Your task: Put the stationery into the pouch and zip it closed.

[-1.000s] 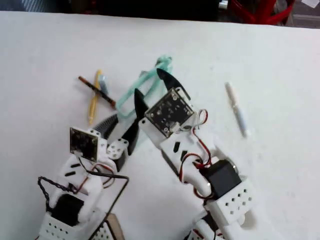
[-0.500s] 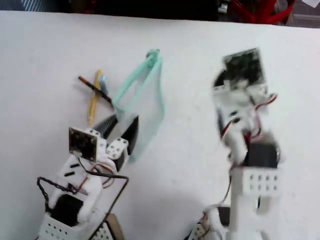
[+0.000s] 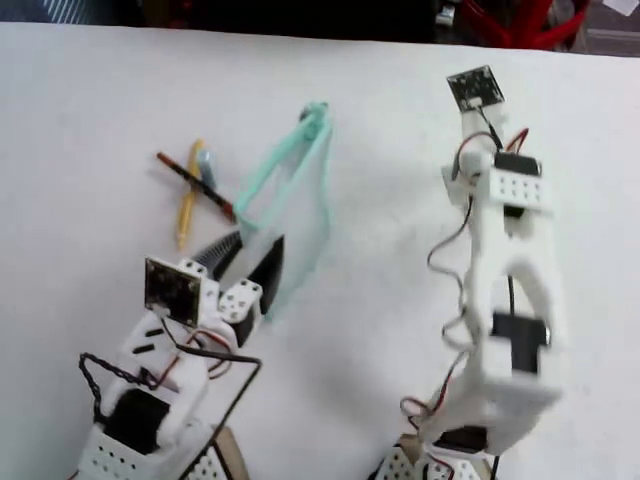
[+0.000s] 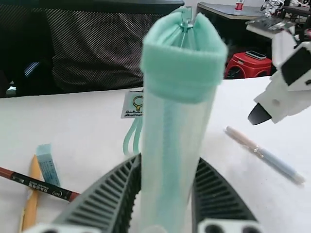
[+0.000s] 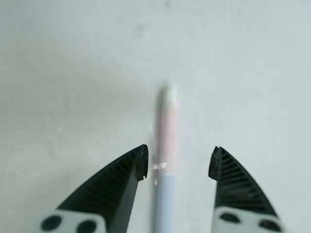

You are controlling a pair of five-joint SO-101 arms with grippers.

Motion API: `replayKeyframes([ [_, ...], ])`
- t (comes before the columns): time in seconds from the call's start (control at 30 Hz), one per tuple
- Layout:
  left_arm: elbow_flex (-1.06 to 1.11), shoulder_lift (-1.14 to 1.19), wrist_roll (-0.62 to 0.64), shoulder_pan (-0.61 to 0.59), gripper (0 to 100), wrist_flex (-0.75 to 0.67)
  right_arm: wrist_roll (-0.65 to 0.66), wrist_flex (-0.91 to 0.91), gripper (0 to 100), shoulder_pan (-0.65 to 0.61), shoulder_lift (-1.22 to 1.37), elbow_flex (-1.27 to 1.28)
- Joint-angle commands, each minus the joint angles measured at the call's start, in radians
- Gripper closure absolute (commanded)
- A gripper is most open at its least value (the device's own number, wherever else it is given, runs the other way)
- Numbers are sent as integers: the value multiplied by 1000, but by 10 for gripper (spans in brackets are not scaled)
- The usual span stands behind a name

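The green pouch (image 4: 181, 82) is clenched at one end by the left tool (image 4: 167, 162), its mouth seemingly open. The right tool (image 5: 177, 158) is held released above the pen (image 5: 167, 121), which is laid on the surface (image 3: 90, 90) between the tips. Pencils (image 3: 188, 192) are seen beside the pouch.

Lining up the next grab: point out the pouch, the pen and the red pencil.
pouch (image 4: 177, 126), left wrist view, middle of its mesh side.
pen (image 5: 167, 127), right wrist view, its pink barrel.
red pencil (image 3: 195, 184), high view, middle of its shaft.

Left end effector (image 3: 258, 243) clamps mint pouch (image 3: 277, 170); pencils (image 3: 192, 182) just beside.
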Motion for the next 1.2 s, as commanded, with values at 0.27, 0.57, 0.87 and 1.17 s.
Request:
replayKeyframes([
  [0.27,-6,-1,-46,51,858,-21,6,254,797,-13,479,-672],
  [0.57,-9,-1,-44,51,857,-21,14,438,978,-44,722,-1051],
  [0.87,-11,-1,-35,50,856,-44,14,759,981,-30,753,-1488],
  [1.17,-28,-1,103,-19,783,-43,6,826,981,-77,504,-1613],
])
